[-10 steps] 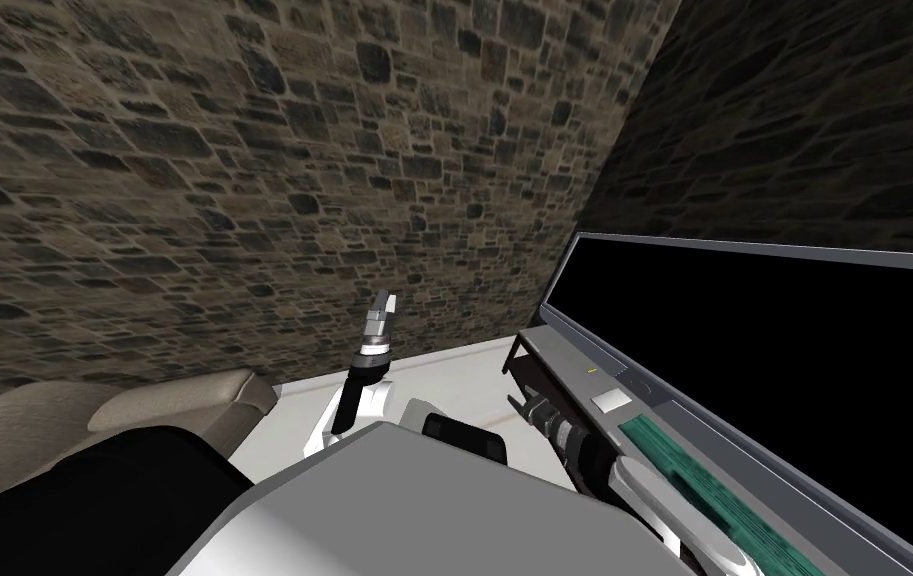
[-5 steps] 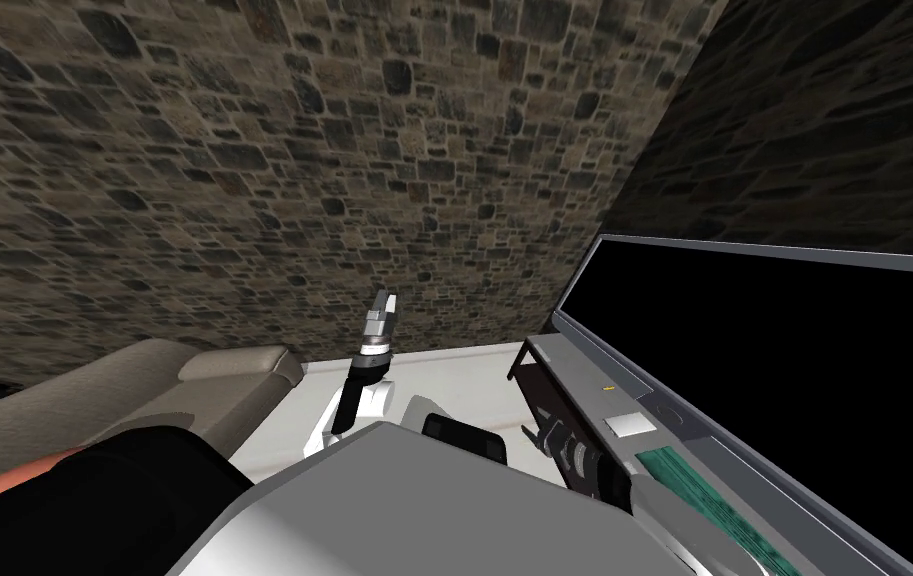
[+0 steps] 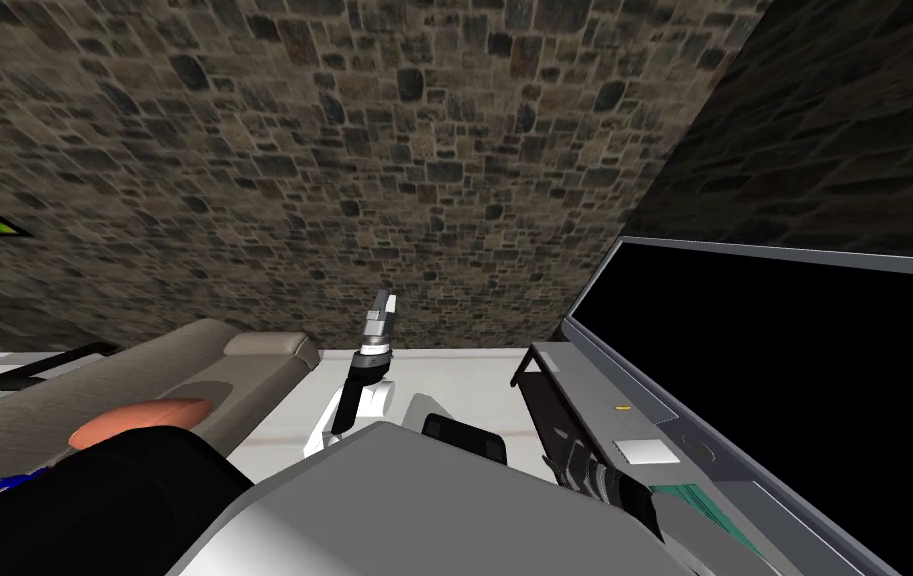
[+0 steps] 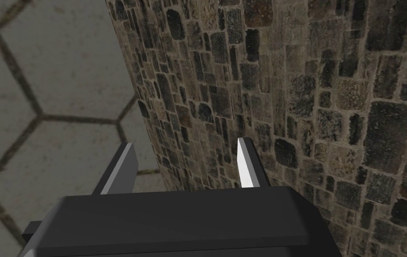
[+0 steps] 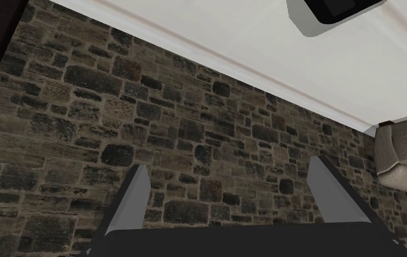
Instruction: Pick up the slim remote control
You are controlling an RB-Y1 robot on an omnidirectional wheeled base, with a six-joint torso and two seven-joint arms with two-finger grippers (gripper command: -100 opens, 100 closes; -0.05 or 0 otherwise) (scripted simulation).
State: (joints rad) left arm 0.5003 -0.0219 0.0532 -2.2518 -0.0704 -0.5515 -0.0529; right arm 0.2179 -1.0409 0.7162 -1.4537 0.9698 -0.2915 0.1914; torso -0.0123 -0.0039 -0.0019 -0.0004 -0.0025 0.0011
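Remote control pickup has not yet started in earnest: neither pincer holds anything. My best guess for the remote control (image 3: 644, 452) is the small pale flat piece lying on the table (image 3: 584, 382) below the television (image 3: 794, 380), though its shape is too vague to be sure.

From the left, a beige sofa (image 3: 194, 360) carries an orange cushion (image 3: 139, 422). At the middle, the left pincer (image 3: 381, 303) points up along the stone wall (image 3: 394, 150), well apart from the table. Its wrist camera shows its 2 fingers spread with nothing between them. Further right, the right forearm (image 3: 609, 488) lies by the table's near edge. The right pincer (image 5: 228, 163) is also spread and empty, and it is aimed at the wall rather than at the table top. Past the pale piece on the table lies a teal slab (image 3: 699, 500).

As I judge it, every step is left: turn the right pincer toward the table top, bring it over the pale piece, close on its long sides, and lift.
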